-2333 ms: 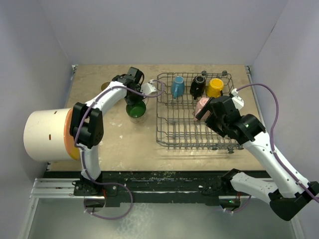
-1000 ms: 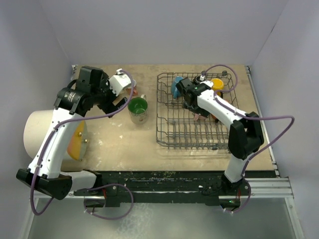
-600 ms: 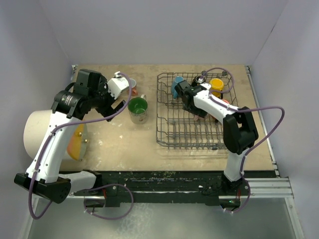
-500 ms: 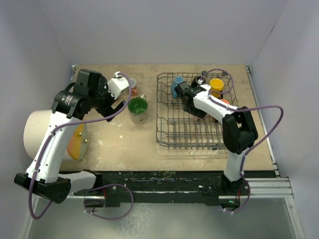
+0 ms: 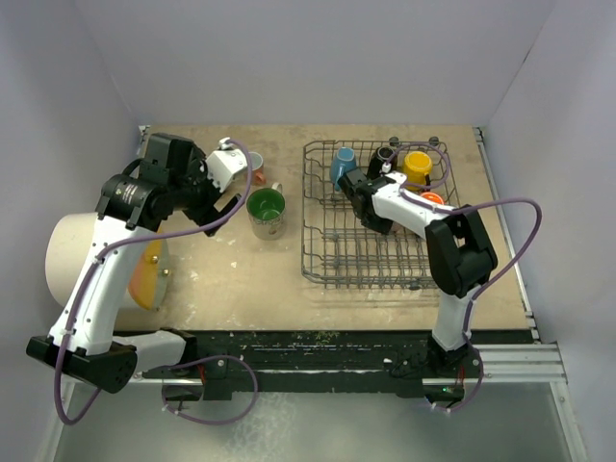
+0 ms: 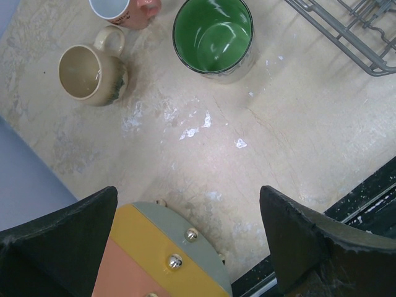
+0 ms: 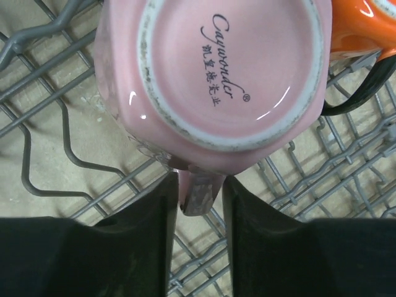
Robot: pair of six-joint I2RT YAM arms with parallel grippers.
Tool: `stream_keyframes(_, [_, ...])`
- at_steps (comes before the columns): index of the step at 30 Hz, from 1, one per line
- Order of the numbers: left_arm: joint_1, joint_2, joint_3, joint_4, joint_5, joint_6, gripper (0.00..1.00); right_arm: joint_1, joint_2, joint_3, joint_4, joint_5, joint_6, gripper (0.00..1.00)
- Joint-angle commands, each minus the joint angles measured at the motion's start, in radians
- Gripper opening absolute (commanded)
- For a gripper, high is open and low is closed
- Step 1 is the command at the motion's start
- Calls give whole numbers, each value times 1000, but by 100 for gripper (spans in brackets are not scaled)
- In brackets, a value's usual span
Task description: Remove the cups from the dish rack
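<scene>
Dish rack [image 5: 327,271], seen from above, holds the blue mug [image 5: 342,166], black mug [image 5: 386,157] and yellow mug [image 5: 417,166]. At the left wrist we see the left claw [image 6: 189,198] released above the tabletop [image 6: 204,148]. At the right wrist, the right claw [image 7: 199,184] grasps the upturned pink mug [image 7: 229,68] by its handle, inside the rack.

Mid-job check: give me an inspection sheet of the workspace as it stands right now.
Surface: beige tabletop, white scuff marks, no spills seen.
Job's things: dish rack holds blue mug, black mug, yellow mug, orange mug and pink mug. Out on the table are green-lined mug, tan mug and salmon mug.
Clutter: big cream cylinder at the left edge.
Grippers: left gripper open above bare table. Right gripper closed on the pink mug's handle.
Cables: purple cable on the right arm loops over the rack's far side.
Surroundings: plain pale walls, nothing else seen.
</scene>
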Motion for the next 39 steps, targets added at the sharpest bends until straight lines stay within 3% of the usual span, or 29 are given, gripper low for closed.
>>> stream_keyframes(1, [3, -22, 19, -3, 24, -2, 99, -5, -38, 22, -2, 53, -6, 30])
stream_keyframes(7, [3, -58, -39, 10, 26, 27, 100, -6, -97, 70, -38, 66, -47, 0])
stream_keyframes(16, [4, -97, -109, 51, 54, 66, 99, -4, -290, 106, -18, -33, -152, 0])
stream_keyframes(24, [3, -140, -187, 131, 93, 96, 99, 9, -443, 140, 28, -413, -218, 0])
stream_keyframes(31, [4, -227, -250, 228, 194, 170, 99, 45, -571, 34, 273, -844, -89, 0])
stream_keyframes(39, [4, -340, -327, 274, 336, 331, 99, 189, -564, 29, 497, -1019, 55, 0])
